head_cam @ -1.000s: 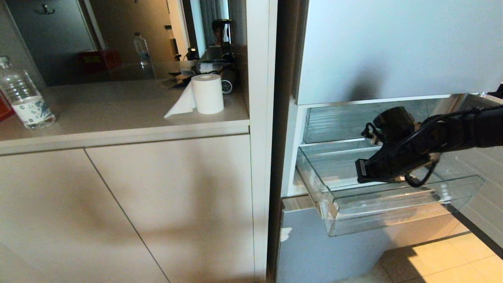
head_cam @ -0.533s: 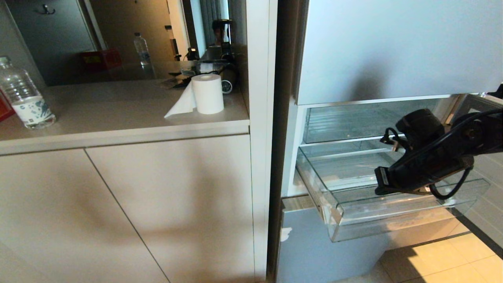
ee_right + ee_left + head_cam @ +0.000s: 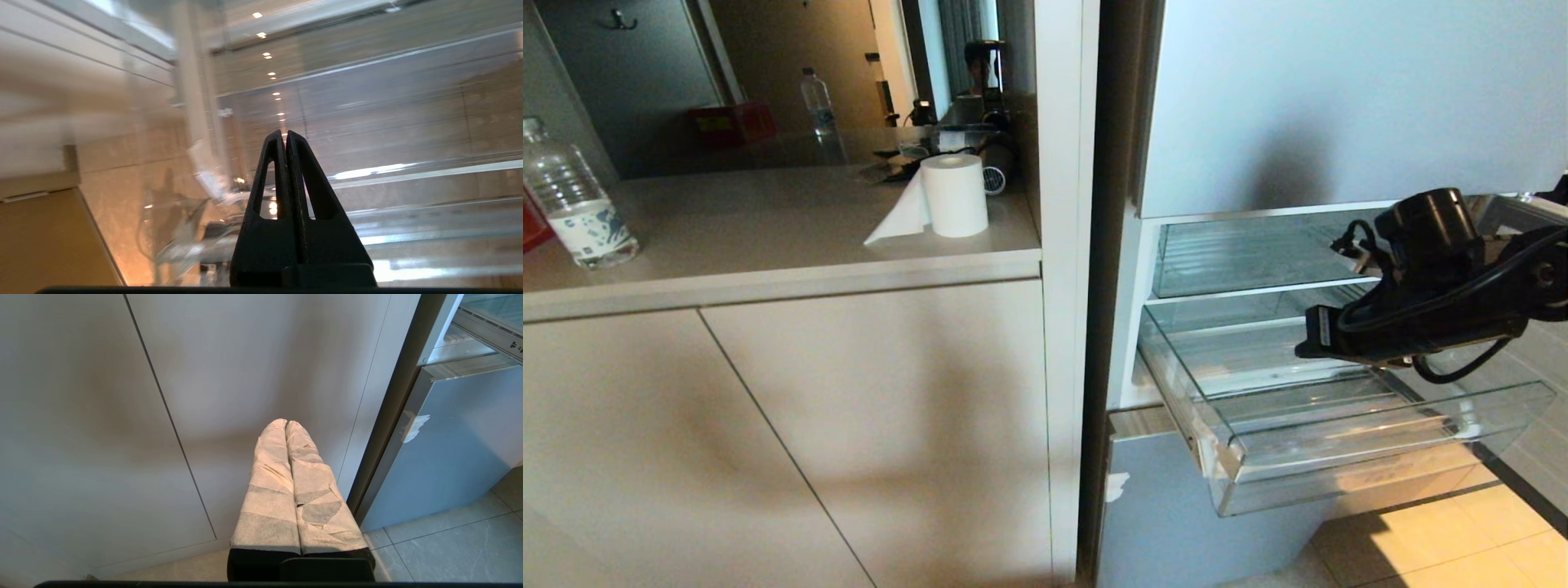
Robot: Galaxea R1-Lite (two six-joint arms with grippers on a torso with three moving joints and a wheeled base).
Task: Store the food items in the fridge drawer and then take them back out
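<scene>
no food item is seen in any view, so the place of the fruit cannot be told; only the fridge drawer [image 3: 1347, 441] is found, pulled out of the open fridge and lying bare, with its ribbed floor and its clear front wall turned toward the tiled floor. the right end effector [image 3: 1308, 339] is held over the right half of this drawer, apart from it and above its floor, with the arm reaching in from the right side of the head view. its black fingers [image 3: 300, 179] are pressed together in the right wrist view, and nothing is held between them. the long axis of the drawer runs across the fridge, from the left wall to the right, and the closed tips are pointed along that axis toward the left side of the drawer. the left end effector [image 3: 286, 426] is parked low in front of the cabinet doors [image 3: 849, 425], to the left of the fridge, with its wrapped fingers also closed on nothing, so the right arm is judged much nearer to the drawer. on the desk [image 3: 768, 229] a paper roll [image 3: 953, 194] and a water bottle [image 3: 572, 208] are seen, not food. it is judged that the coming move depends on where the food is fetched from, which is not shown, and that the drawer stays below and to the left of the right tips.
</scene>
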